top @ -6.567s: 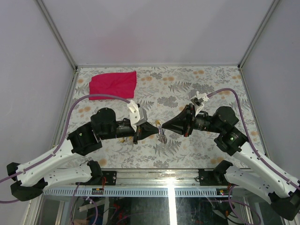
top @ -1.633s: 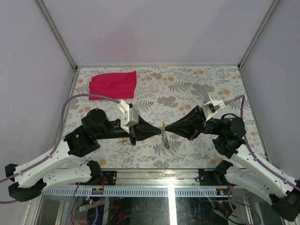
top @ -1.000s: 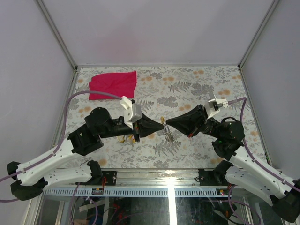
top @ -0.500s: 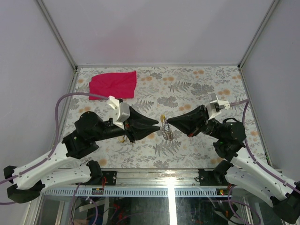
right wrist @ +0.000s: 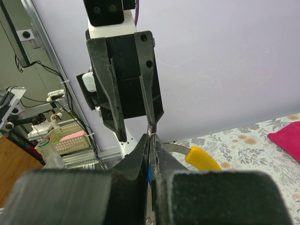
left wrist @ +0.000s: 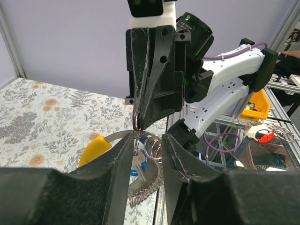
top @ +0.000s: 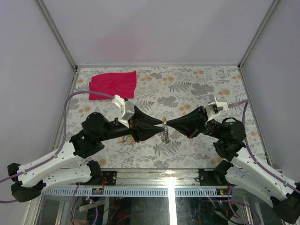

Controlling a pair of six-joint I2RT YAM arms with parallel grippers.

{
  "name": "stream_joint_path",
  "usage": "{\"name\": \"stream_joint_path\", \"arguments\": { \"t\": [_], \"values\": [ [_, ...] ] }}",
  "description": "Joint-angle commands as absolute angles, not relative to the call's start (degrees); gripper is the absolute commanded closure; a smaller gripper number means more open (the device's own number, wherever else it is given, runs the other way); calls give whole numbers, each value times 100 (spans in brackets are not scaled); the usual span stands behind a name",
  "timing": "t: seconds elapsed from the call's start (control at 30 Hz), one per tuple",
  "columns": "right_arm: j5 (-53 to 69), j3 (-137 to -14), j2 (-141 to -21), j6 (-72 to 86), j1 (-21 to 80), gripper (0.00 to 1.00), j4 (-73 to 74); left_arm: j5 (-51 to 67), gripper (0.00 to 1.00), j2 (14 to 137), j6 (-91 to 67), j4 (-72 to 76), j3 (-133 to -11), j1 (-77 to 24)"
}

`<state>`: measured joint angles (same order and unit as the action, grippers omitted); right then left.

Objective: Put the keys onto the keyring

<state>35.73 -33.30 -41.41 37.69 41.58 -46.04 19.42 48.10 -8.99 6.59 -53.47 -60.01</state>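
My right gripper (top: pixel 168 123) is shut on the thin metal keyring (left wrist: pixel 136 123) and holds it above the table's middle. Its short link chain (top: pixel 164 136) hangs below and also shows in the left wrist view (left wrist: pixel 144 191). A blue-headed key (left wrist: pixel 140 161) hangs from the ring, beside a large grey hoop with a yellow sleeve. The yellow sleeve also shows in the right wrist view (right wrist: pixel 202 158). My left gripper (top: pixel 162 127) is open, with its jaws on either side of the hanging ring and chain, not closed on them. In the right wrist view, the right gripper (right wrist: pixel 151 136) pinches the ring, with blue showing between its fingers.
A red cloth (top: pixel 113 84) lies at the far left of the flowered table (top: pixel 197 89). Small yellowish bits (top: pixel 123 138) lie under the left arm, too small to tell apart. Grey walls and metal posts close in the table on three sides.
The left gripper opened about half a second ago, drew back to the left, and has now moved right again around the ring. The right gripper keeps hold of the ring.
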Motion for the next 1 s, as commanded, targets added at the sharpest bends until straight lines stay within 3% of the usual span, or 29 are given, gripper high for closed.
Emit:
{"name": "stream_joint_path", "arguments": {
  "t": [0.0, 0.27, 0.6, 0.73, 0.97],
  "values": [
    [3673, -3645, -4023, 3656, 4140, 100, -5016, 1812, 68, 4796, -1068, 1294, -5234, -6027],
    [3762, -3639, -4062, 3709, 4138, 100, -5101, 1874, 68, 4934, -1149, 1428, -5194, -6029],
    [3771, -3613, -4028, 3694, 4139, 100, -5082, 1985, 85, 5071, -1150, 1490, -5231, -6029],
    [3762, -3612, -4001, 3675, 4137, 100, -5065, 1996, 99, 5069, -1143, 1407, -5234, -6027],
    [3735, -3654, -3895, 3500, 4139, 100, -4774, 2050, 100, 4985, -970, 916, -5404, -6023]
  ]
}}
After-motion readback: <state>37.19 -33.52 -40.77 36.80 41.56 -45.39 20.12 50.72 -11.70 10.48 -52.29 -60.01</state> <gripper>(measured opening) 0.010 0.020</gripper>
